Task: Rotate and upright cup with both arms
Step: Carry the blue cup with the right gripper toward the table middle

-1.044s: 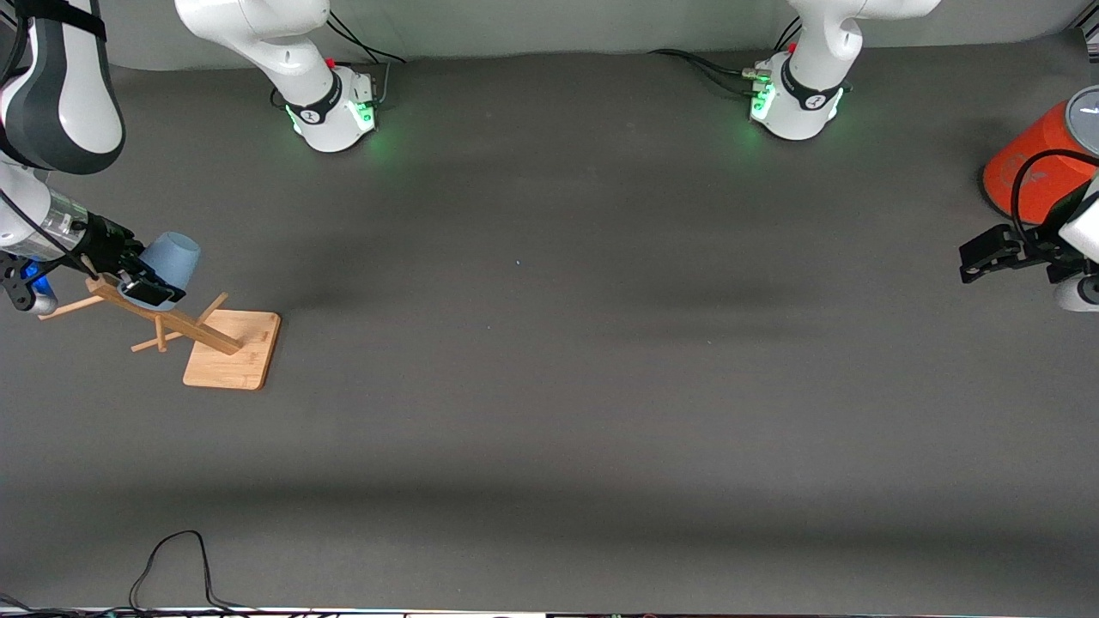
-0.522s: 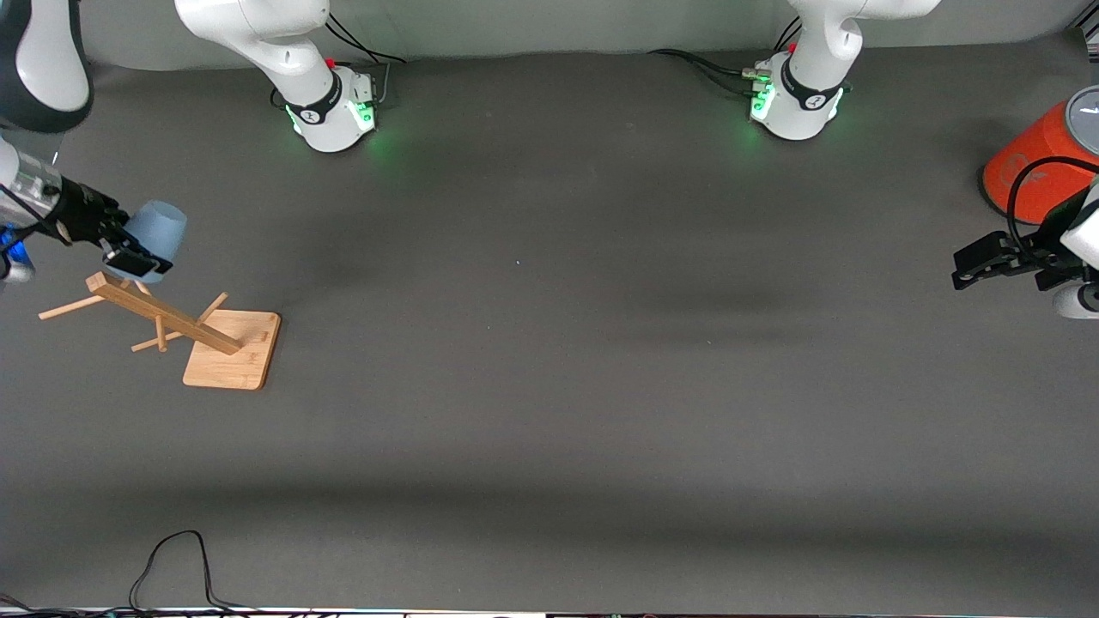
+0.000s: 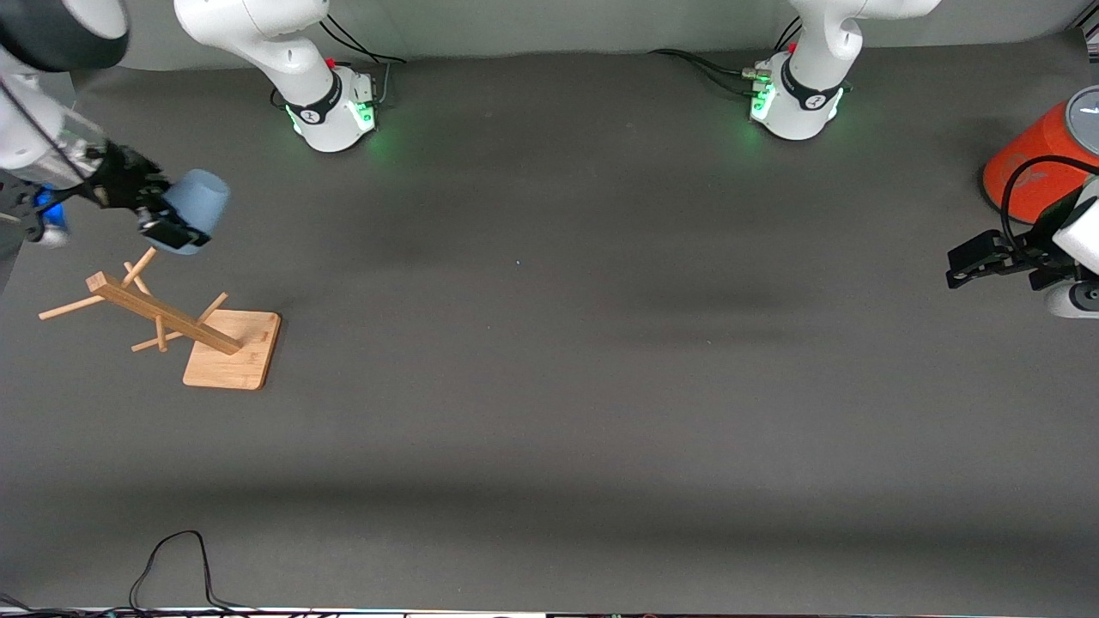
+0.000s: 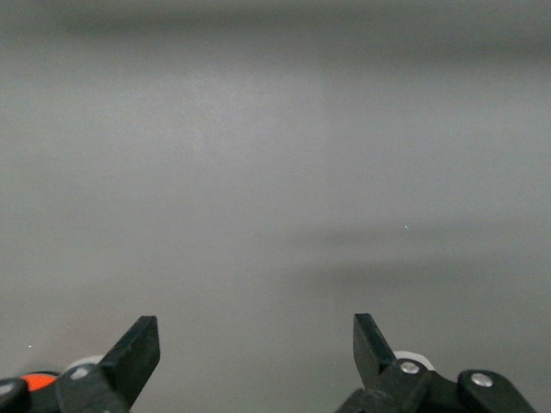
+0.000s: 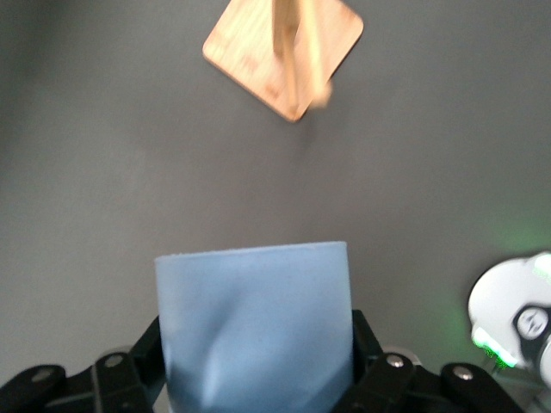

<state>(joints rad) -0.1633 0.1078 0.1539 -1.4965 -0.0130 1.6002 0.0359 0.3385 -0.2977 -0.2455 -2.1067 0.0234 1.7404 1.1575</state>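
In the front view the right gripper clamps the cup above the wooden rack, while the left wrist view shows the left gripper spread, empty; the right wrist view confirms the squeeze.

Looking like a robotics lab w/ a test bench: two white Franka arms standing bolted at the edge of a grey mat-covered table, bases glowing green, cables trailing across the surface. A plain grey backdrop is closing it in, no home or shop fittings showing.
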